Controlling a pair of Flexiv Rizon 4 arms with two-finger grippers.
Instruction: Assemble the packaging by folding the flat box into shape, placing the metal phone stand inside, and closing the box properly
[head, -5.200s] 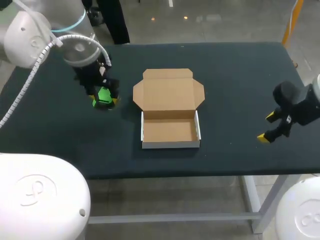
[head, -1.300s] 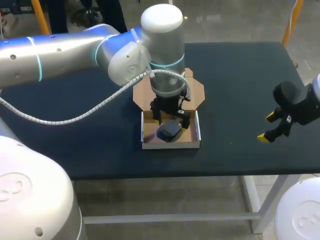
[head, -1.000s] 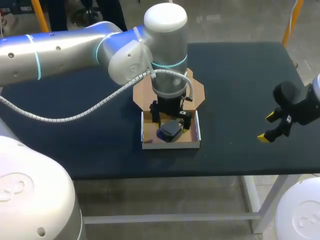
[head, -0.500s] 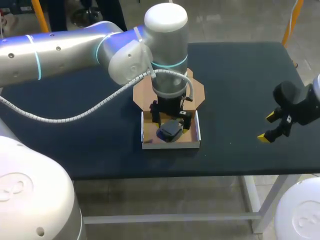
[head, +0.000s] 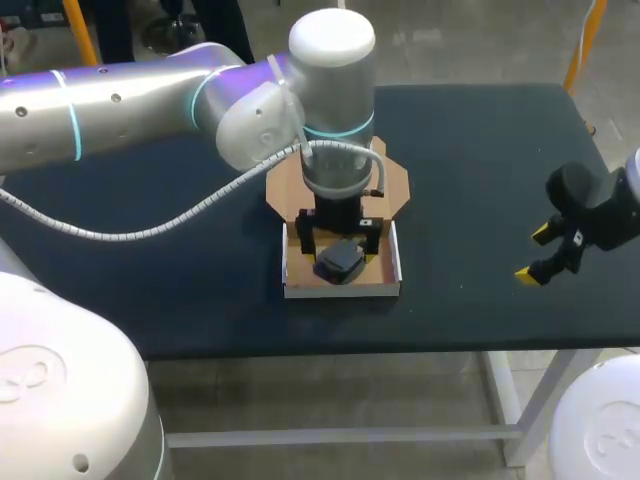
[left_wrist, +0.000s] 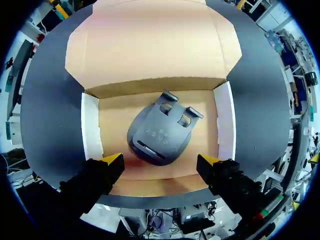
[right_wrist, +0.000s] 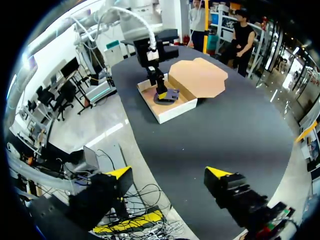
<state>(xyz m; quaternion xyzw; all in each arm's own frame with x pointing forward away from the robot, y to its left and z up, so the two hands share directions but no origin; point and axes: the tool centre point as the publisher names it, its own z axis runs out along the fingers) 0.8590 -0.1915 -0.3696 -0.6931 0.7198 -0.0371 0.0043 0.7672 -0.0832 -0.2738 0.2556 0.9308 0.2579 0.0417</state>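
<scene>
Two arms are working over the dark table (head: 480, 150), and the left arm (head: 150, 110) is taking up most of the picture, reaching in over the cardboard box (head: 340, 291) sitting mid-table. The box is standing folded into a tray, with its lid (head: 395, 185) lying flat on the table behind the back wall, long axis running side to side. The phone stand (left_wrist: 161, 134) is lying inside on the tray floor, roughly centred and turned a bit diagonal. The left gripper (left_wrist: 160, 160) is hanging right above it with its fingers spread wide, straddling the stand's near end and gripping nothing. They're looking clear of the stand, though I can't be totally sure. The right gripper (head: 534, 253) is parked well off to the right, also wide open and empty. I'm guessing closing comes next. That lid is lying just past the left gripper, hinged on the far wall, so it's folding forward, and the left arm is way closer.
</scene>
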